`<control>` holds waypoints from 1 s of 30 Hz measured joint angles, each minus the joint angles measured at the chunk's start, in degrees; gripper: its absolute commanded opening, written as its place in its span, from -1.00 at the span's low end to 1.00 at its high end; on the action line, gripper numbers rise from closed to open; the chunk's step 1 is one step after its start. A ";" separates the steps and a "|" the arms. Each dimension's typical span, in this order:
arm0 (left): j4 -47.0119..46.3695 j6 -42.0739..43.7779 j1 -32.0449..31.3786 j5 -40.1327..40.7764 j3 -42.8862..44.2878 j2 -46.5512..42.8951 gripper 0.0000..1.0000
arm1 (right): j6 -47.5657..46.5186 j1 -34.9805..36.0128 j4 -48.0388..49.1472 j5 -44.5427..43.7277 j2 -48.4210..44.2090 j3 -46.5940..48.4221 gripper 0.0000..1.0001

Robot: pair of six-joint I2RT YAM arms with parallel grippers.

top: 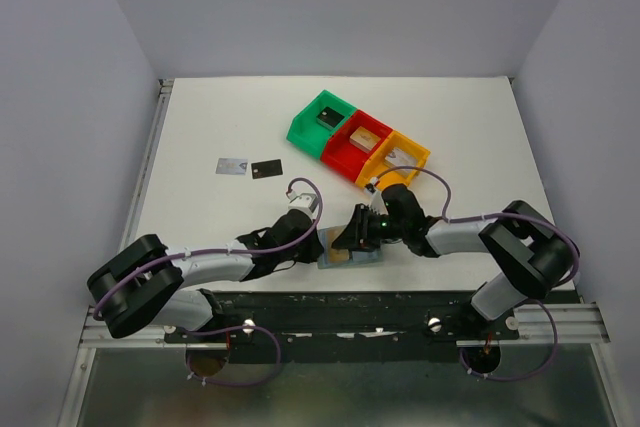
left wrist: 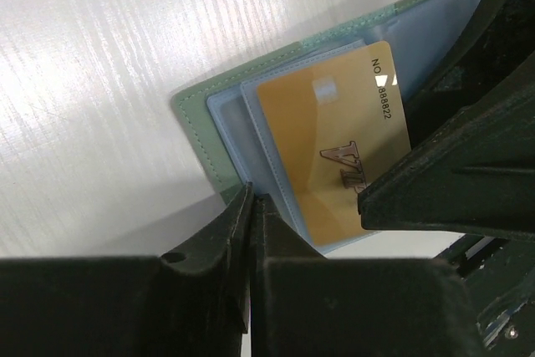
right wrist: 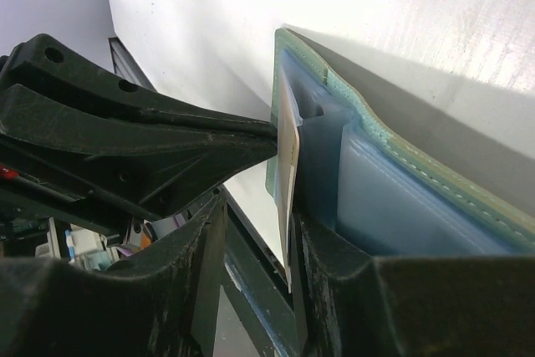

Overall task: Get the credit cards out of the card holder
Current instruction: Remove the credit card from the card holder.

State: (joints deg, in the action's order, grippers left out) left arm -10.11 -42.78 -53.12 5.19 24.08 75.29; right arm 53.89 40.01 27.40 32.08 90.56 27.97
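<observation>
Right wrist view: the right gripper point(right wrist: 261, 215) straddles the free end of the tan-gold card point(right wrist: 288, 165), seen edge-on. Its 2 fingers point(right wrist: 192, 290) stand apart, with the card close against one and a clear gap to the other, so the card is bracketed, not clamped.

Left wrist view: the left gripper point(left wrist: 251, 202) has its 2 fingers drawn almost together, with the tips at the near edge of the card holder point(left wrist: 196, 123). Whether a layer of the holder is pinched between them cannot be told. The holder lies open with its clear sleeves point(left wrist: 226, 114) fanned, and the tan-gold card rests at the uppermost sleeve. How deep it sits there is not visible.

Top external view: the card holder lies on the table point(top: 200, 117) by its near edge, between the 2 grippers. The silver-grey card point(top: 232, 166) and the black card point(top: 267, 169) lie side by side, well apart from the holder, beyond it and to its left. The green bin point(top: 322, 119), red bin point(top: 357, 142) and orange bin point(top: 403, 155) stand in a row beyond the holder.

Step in hand, as judged: 2 of 3 cards are out and the 3rd is being taken. The next move calls for the right jaws to close on the card's free end and draw it along the sleeve's length. The left fingers must pin the holder, or holder and card will slide together.
</observation>
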 measured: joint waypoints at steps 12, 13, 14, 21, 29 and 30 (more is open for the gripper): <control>-0.15 -0.57 -0.15 0.00 0.24 0.59 -1.00 | -1.46 0.00 -3.72 -1.42 -2.56 0.00 -0.19; -0.17 -0.61 -0.15 0.00 0.26 0.63 -1.00 | -1.53 0.00 -3.98 -1.53 -2.78 0.00 -0.19; -0.20 -0.61 -0.15 0.00 0.26 0.63 -1.00 | -1.55 0.00 -4.15 -1.60 -2.93 0.00 -0.19; -0.24 -0.90 -0.15 0.09 0.33 0.76 -1.00 | -2.10 0.00 -5.70 -2.38 -4.39 0.00 -0.21; -0.22 -1.27 -0.15 0.28 0.33 0.79 -1.00 | -2.56 0.00 -7.28 -3.17 -5.81 0.00 -0.24; -0.24 -1.29 -0.15 0.31 0.33 0.79 -1.00 | -2.58 0.00 -7.39 -3.28 -6.01 -0.02 -0.24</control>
State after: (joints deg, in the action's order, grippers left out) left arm -10.35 -44.07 -53.28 5.50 24.40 76.07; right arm 51.31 40.01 20.01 28.80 84.55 27.94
